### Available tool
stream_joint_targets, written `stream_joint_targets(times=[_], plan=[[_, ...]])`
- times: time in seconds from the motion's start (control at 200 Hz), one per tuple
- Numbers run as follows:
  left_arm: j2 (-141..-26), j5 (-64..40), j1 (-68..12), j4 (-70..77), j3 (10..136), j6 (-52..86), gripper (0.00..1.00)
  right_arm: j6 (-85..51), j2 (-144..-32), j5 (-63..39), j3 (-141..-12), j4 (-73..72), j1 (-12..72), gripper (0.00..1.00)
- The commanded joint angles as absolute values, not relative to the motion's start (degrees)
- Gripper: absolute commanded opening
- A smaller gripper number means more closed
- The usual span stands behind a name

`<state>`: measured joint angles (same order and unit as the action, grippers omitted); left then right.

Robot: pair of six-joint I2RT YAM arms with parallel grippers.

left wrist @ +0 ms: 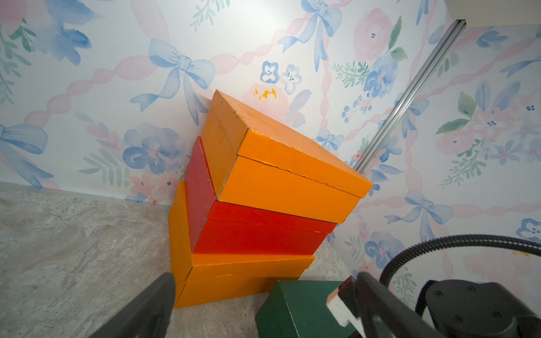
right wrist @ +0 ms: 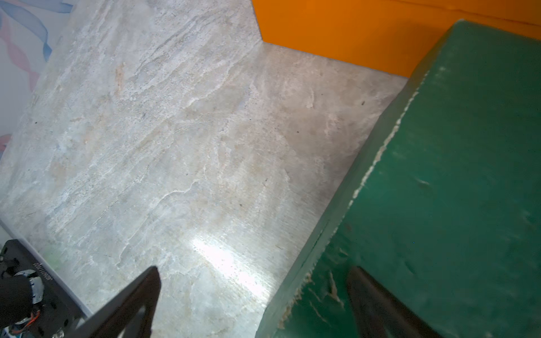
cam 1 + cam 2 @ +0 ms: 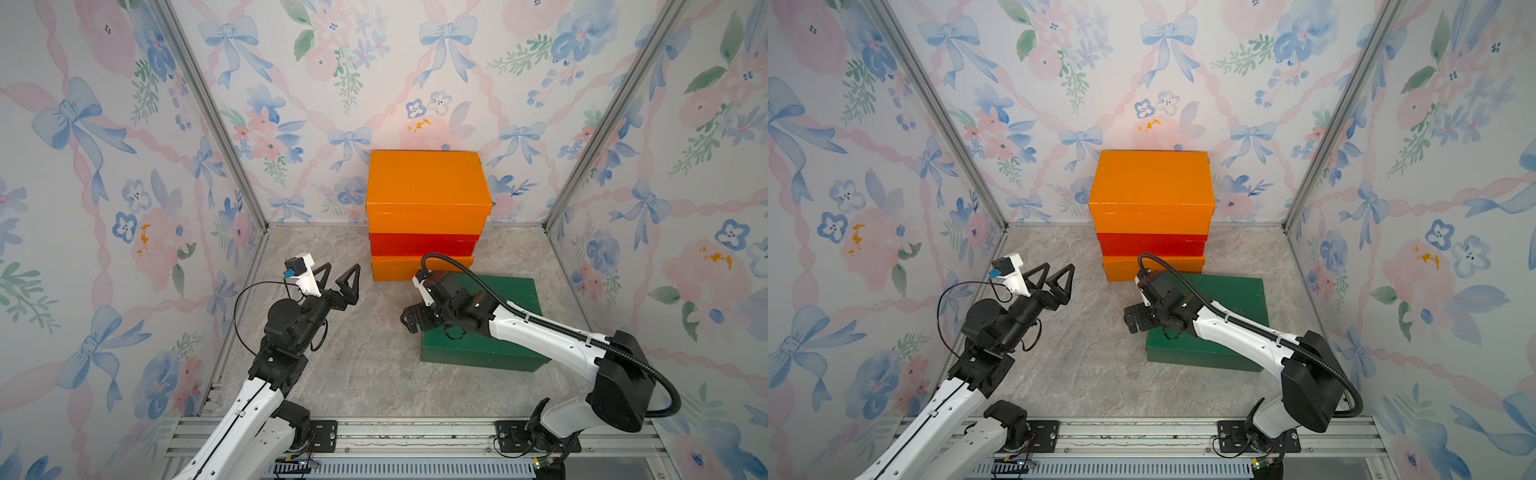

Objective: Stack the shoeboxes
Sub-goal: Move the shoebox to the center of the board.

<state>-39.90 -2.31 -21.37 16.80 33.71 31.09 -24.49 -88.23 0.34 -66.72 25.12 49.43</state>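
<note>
Three shoeboxes stacked at the back wall, the fourth on the counter in front.

The top orange shoebox (image 3: 428, 183), red shoebox (image 3: 422, 244) and bottom orange shoebox (image 3: 395, 269) stand flush against the floral back wall (image 3: 332, 104). The dark green shoebox (image 3: 478, 357) lies just before them, with bare marbled counter (image 3: 353, 374) open to its left. The left hand (image 3: 341, 270) gapes wide and empty there. The right hand (image 2: 254, 267), spread wide and gripping nothing, straddles the green lid's edge. Only the wrist views show its chipped paint and the stack's staggered corners.
</note>
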Motion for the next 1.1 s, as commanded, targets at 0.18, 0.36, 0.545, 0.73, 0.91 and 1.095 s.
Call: stream_joint_targets(times=[0.18, 0.36, 0.545, 0.73, 0.91, 1.095], plan=[[-38.25, -1.69, -21.68, 15.35, 35.87, 31.0, 0.98, -26.72, -100.47, -4.96, -77.0, 25.44, 55.1, 0.99], [-36.47, -1.57, -21.71, 14.19, 36.8, 30.82, 0.98, -27.58, -105.62, -7.35, -82.23, 24.3, 56.92, 0.99], [-35.33, -1.05, -21.66, 12.93, 37.67, 30.36, 0.98, -27.77, -108.53, -9.04, -86.86, 24.17, 58.09, 1.0], [-35.08, -0.7, -21.69, 12.39, 37.87, 30.21, 0.98, -27.03, -106.57, -8.27, -87.51, 25.61, 58.23, 0.98], [-35.84, -1.55, -21.66, 12.45, 38.47, 30.75, 0.98, -24.76, -100.09, -3.84, -85.85, 28.05, 57.68, 0.97], [-37.96, -3.64, -21.66, 12.44, 38.65, 30.75, 0.98, -22.26, -92.24, 0.17, -85.96, 32.6, 55.76, 0.97]])
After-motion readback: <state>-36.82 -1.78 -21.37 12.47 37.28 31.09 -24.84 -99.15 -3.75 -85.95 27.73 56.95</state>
